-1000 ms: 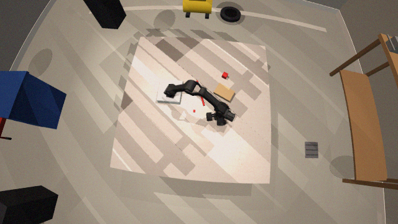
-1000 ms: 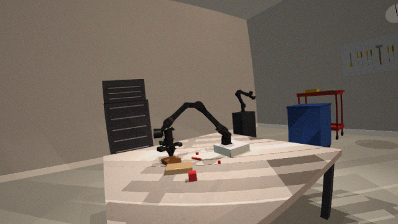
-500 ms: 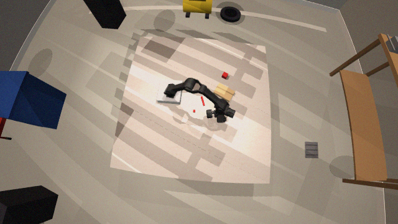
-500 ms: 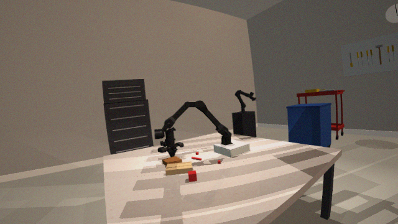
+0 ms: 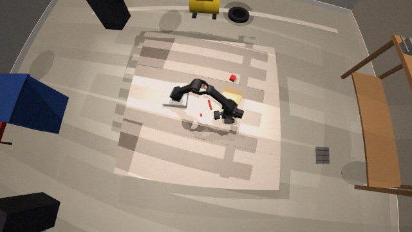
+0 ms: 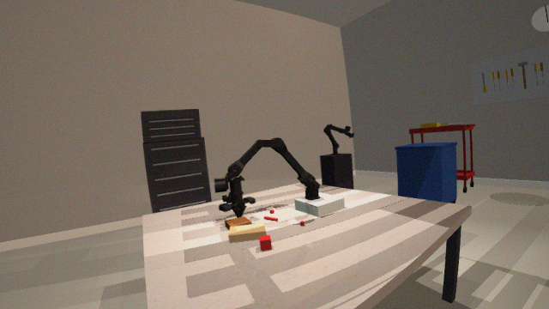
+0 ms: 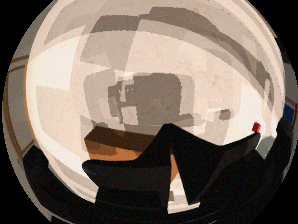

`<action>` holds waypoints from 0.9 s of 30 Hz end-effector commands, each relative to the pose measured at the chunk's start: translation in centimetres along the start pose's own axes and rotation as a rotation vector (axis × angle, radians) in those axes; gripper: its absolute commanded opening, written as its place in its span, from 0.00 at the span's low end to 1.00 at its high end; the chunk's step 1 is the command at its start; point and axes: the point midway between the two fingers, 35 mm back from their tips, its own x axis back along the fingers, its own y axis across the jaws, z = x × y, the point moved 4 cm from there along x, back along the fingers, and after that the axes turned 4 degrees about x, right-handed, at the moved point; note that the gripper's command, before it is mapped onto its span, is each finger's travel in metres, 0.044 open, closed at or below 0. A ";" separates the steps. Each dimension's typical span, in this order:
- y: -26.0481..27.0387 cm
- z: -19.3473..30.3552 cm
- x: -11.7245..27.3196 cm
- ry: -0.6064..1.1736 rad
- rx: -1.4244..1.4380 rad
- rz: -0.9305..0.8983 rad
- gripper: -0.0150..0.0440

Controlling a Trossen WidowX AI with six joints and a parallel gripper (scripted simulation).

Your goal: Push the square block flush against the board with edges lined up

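Note:
The board (image 5: 232, 95) (image 6: 247, 233) is a pale yellow wooden slab lying flat on the table. The square block (image 6: 238, 222) (image 7: 112, 153) is orange-brown and lies flat just behind the board in the exterior view. It is hidden under the arm in the top view. Block and board are very close, but whether their sides touch or their edges are even cannot be told. My gripper (image 6: 239, 215) (image 7: 171, 132) is shut and empty, pointing down with its tips low at the block's side away from the board. The fingers cover part of the block in the wrist view; contact cannot be told.
A red cube (image 5: 232, 78) (image 6: 265, 243) stands near the board, on the side away from the block. A red stick (image 5: 210, 104) (image 6: 271, 219) and two small red pieces (image 5: 201, 115) (image 6: 302, 223) lie between the board and the pale arm base (image 6: 319, 207).

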 end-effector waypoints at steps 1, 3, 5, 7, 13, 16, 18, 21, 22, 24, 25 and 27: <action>0.3 1.1 -0.2 0.008 0.005 0.000 0.25; 0.4 1.3 -0.2 0.009 0.005 0.000 0.25; 0.5 1.6 -0.2 0.009 0.005 0.000 0.25; 0.6 1.9 -0.2 0.009 0.005 0.000 0.25; 0.6 1.6 -0.2 0.009 0.005 0.000 0.25; 0.6 1.2 -0.2 0.008 0.005 0.000 0.25; 0.6 0.8 -0.2 0.008 0.005 0.000 0.25; 0.5 0.4 -0.2 0.008 0.005 0.000 0.25; 0.5 0.2 -0.2 0.008 0.005 0.000 0.25; 0.5 -0.1 -0.2 0.007 0.005 0.000 0.25; 0.5 -0.3 -0.2 0.007 0.005 0.000 0.25; 0.5 -0.6 -0.2 0.007 0.005 0.000 0.25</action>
